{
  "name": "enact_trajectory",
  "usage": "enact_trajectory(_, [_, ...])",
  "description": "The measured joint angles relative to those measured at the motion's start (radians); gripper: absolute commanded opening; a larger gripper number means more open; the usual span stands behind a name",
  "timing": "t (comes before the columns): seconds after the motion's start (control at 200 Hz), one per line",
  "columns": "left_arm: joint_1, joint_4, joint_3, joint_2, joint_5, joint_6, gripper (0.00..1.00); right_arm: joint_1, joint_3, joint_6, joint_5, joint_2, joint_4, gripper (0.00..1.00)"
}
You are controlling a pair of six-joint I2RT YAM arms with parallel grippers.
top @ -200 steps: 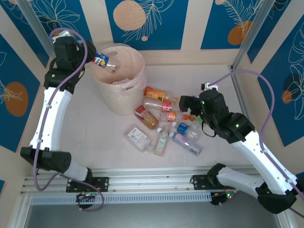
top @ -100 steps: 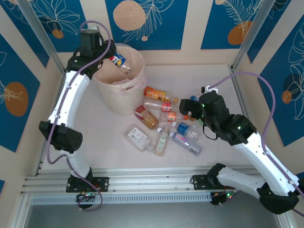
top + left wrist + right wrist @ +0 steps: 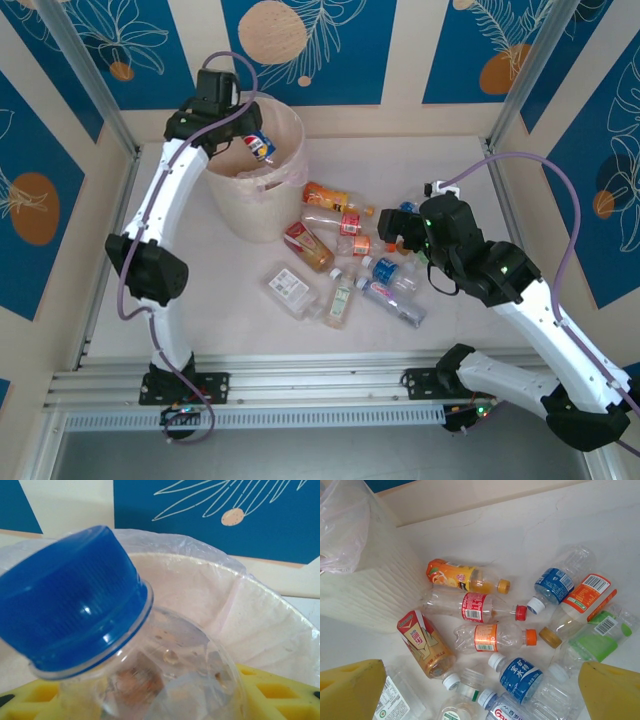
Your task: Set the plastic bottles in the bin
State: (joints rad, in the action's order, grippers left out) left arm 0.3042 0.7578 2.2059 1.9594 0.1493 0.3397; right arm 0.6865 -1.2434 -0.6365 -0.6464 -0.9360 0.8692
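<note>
The left gripper (image 3: 250,141) is seen clamped on a blue-capped bottle (image 3: 70,595), held over the bin (image 3: 250,205) at 11 o'clock on the table (image 3: 460,165). The bottle's body is cut off in the wrist view and the pads (image 3: 272,690) are largely hidden. The right gripper (image 3: 480,685) is spread wide and empty above the loose bottles (image 3: 350,255), heaped at 4 o'clock from the bin.

Bottles (image 3: 352,222) lie on the table (image 3: 420,165) right of the bin (image 3: 250,205)
</note>
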Motion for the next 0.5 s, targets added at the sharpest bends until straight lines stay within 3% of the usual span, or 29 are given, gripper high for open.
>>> enact_trajectory(0.5, [0.052,0.037,0.002,0.079,0.042,-0.060,0.60,0.001,0.000,0.000,0.000,-0.015,-0.001,0.99])
